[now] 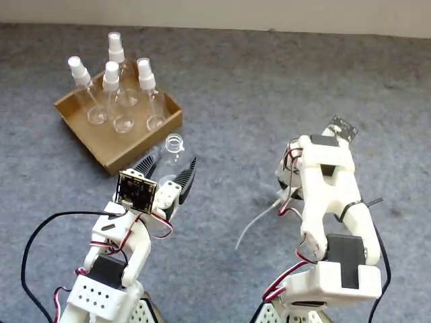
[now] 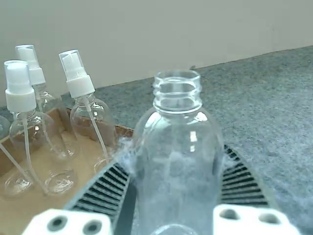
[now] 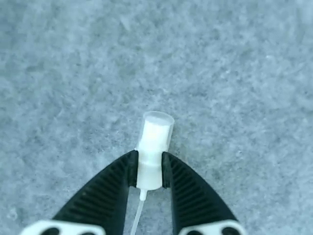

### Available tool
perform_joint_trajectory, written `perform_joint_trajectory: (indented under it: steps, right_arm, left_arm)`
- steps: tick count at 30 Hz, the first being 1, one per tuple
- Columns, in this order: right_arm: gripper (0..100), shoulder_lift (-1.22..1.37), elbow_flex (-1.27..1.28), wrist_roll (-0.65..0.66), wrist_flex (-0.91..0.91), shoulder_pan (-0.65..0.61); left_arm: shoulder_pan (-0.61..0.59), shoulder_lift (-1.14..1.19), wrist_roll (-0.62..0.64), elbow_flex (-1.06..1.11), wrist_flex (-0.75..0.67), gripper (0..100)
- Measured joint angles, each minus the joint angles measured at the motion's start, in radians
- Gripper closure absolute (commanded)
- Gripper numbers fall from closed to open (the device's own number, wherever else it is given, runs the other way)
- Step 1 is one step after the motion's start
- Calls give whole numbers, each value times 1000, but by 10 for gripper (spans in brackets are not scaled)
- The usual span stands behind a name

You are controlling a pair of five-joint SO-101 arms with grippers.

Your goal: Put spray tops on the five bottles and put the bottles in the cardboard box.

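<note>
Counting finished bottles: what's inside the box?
Four bottles with spray tops stand in the box. In the left wrist view, the held bottle covers part of it.

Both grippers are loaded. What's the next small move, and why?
Probably swing the right gripper, clamped on the spray top, toward the open bottle in the left gripper: its neck is bare, while four capped bottles already stand in the cardboard box.

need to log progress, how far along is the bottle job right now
Done: four capped bottles stand in the cardboard box. In hand: the left hand holds the fifth bottle, its neck open, beside the box; the right hand grips the last spray top. Left: fit that top onto the bottle, then set it in the box.
</note>
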Motion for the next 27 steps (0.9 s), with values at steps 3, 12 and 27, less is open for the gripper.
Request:
perform_joint_trajectory:
  steps: [3,12,27]
  right_arm:
    - [978,0,0,32,0,-2]
    - [767,6,21,63,2,-9]
    - [979,5,74,63,2,-14]
  left_arm:
    - [0,0,0,0,0,944]
    - [0,0,0,0,0,944]
    - [0,0,0,0,0,944]
